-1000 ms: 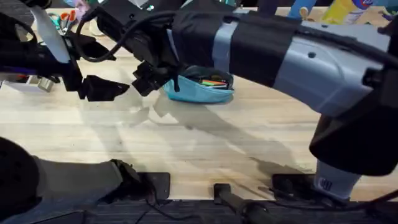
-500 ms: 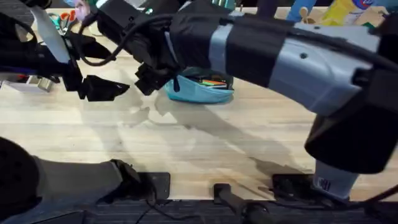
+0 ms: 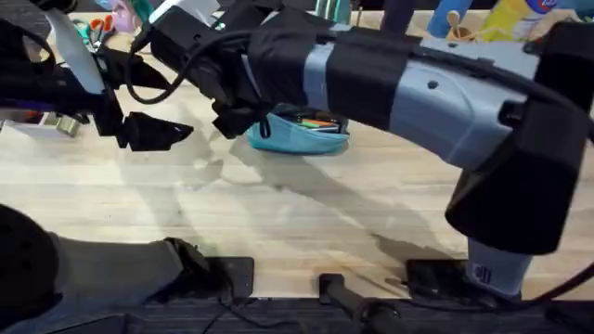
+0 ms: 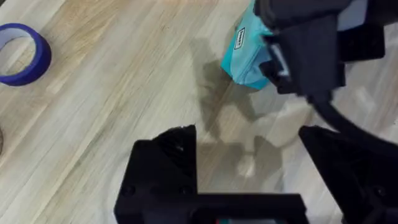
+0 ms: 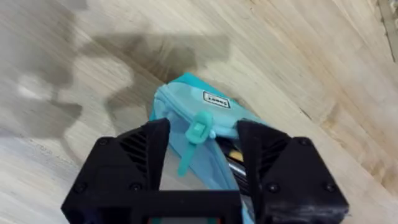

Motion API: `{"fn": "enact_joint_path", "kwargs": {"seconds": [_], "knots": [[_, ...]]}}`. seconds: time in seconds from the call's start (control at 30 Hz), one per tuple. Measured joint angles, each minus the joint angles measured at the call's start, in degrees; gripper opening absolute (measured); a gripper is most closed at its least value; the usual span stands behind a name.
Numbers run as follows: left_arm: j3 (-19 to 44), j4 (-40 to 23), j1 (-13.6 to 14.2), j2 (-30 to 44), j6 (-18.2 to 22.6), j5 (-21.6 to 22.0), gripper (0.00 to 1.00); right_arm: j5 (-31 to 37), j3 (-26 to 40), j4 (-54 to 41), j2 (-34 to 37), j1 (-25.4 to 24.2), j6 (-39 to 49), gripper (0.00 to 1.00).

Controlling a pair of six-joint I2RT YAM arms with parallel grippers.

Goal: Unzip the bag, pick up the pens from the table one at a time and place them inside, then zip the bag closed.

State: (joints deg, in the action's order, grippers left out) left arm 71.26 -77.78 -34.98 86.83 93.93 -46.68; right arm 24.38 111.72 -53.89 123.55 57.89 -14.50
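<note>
The light blue bag (image 3: pixel 306 137) lies on the table (image 3: pixel 278 204) with its zipper open. Orange and green pens (image 3: pixel 317 121) show inside it. My right gripper (image 3: pixel 237 119) hovers over the bag's left end, open. In the right wrist view its fingers (image 5: pixel 140 155) straddle the teal zipper pull (image 5: pixel 196 132) without pinching it, and the bag (image 5: pixel 180 99) shows pens (image 5: pixel 234 155) in its mouth. My left gripper (image 3: pixel 176 132) stands open just left of the bag with nothing in it. In the left wrist view the bag (image 4: pixel 244 53) lies beyond the left gripper (image 4: pixel 249 162), partly behind the right gripper (image 4: pixel 305 56).
A blue tape roll (image 4: pixel 22 53) lies on the wood to the left. Scissors (image 3: pixel 100 25) and other clutter sit at the far left edge, bottles (image 3: pixel 520 14) at the far right. The right arm spans the table diagonally above the bare near planks.
The right arm has shifted slightly, its gripper edging closer over the bag's left end. The left gripper and the bag have not moved.
</note>
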Motion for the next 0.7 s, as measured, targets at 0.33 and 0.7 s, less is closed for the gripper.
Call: {"fn": "enact_joint_path", "kwargs": {"seconds": [0.33,0.7], "knots": [[0.00,0.00,0.00,0.00,0.00,0.00,0.992,0.07,0.00,0.09,0.00,0.00,0.00,0.635],[0.00,0.00,0.00,0.00,-0.02,0.00,0.993,0.04,1.60,-0.72,0.00,-0.04,0.01,0.241]]}}
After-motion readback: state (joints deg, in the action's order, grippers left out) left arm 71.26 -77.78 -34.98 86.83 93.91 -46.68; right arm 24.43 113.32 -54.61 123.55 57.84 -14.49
